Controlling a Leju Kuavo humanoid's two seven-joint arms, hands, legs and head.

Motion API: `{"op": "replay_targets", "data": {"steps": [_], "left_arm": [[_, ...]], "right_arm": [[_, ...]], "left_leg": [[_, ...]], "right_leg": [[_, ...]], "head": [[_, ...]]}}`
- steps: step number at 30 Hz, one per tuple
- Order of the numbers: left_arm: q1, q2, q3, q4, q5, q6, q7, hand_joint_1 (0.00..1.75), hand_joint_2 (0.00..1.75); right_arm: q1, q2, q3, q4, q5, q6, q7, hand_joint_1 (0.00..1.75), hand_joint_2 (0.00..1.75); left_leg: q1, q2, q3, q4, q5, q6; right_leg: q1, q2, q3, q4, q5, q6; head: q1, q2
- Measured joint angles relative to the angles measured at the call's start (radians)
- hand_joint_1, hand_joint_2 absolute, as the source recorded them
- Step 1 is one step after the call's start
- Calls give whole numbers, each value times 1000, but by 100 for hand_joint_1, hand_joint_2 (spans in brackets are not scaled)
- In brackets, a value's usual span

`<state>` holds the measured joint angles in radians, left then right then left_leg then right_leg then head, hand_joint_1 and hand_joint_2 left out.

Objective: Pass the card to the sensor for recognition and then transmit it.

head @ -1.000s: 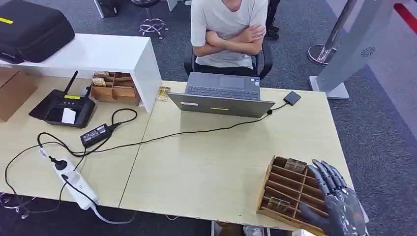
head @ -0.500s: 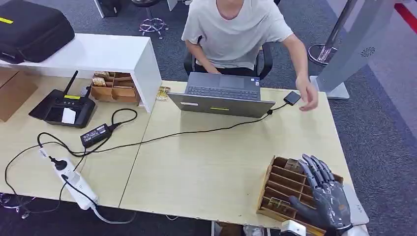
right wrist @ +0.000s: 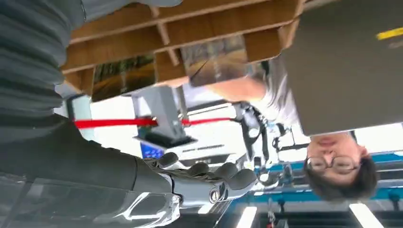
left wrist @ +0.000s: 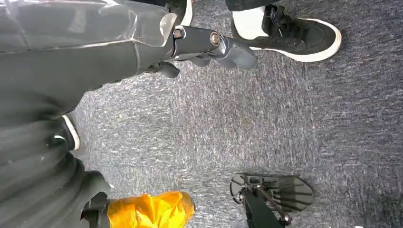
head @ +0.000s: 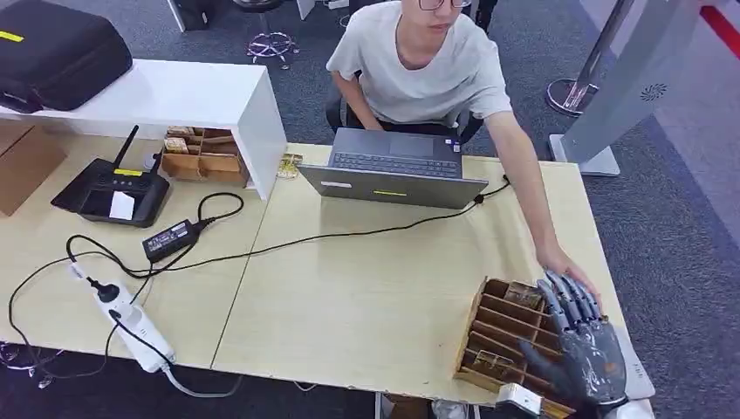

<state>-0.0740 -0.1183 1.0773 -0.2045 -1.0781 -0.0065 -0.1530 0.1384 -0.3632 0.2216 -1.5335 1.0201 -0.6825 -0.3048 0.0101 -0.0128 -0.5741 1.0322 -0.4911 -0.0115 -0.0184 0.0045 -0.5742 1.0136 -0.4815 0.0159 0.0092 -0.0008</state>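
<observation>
A wooden slotted box (head: 491,321) sits at the table's near right corner. One card (head: 524,292) lies in a far slot and another card (head: 495,360) in a near slot. My right hand (head: 580,345) hovers over the box's right side with fingers stretched out and nothing in them. A person's hand (head: 565,266) reaches to the box's far right corner, almost touching my fingertips. In the right wrist view my right hand (right wrist: 199,176) is spread below the box (right wrist: 190,33), near a card (right wrist: 216,59). My left hand (left wrist: 204,45) hangs over the carpet, holding nothing.
A grey laptop (head: 393,170) stands at the table's far side with a black cable (head: 349,234) running left to an adapter (head: 169,238) and power strip (head: 131,319). A router-like device (head: 113,190) and another wooden box (head: 201,155) sit at the left.
The person uncrossed their arms and reached across the table to the slotted box. My right hand shifted slightly inward over the box, fingers still stretched out.
</observation>
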Motion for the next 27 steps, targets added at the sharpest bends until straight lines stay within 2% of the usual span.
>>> {"op": "replay_targets", "data": {"steps": [12,27], "left_arm": [[0,0,0,0,-8,-1,6,0,175],[0,0,0,0,-9,-1,8,0,175]], "right_arm": [[0,14,-120,5,46,-3,-15,0,175],[1,30,-148,6,70,-3,-26,0,175]], "left_leg": [[0,0,0,0,0,0],[0,0,0,0,0,0]], "right_leg": [[0,0,0,0,0,0],[0,0,0,0,0,0]], "head": [[0,0],[0,0]]}}
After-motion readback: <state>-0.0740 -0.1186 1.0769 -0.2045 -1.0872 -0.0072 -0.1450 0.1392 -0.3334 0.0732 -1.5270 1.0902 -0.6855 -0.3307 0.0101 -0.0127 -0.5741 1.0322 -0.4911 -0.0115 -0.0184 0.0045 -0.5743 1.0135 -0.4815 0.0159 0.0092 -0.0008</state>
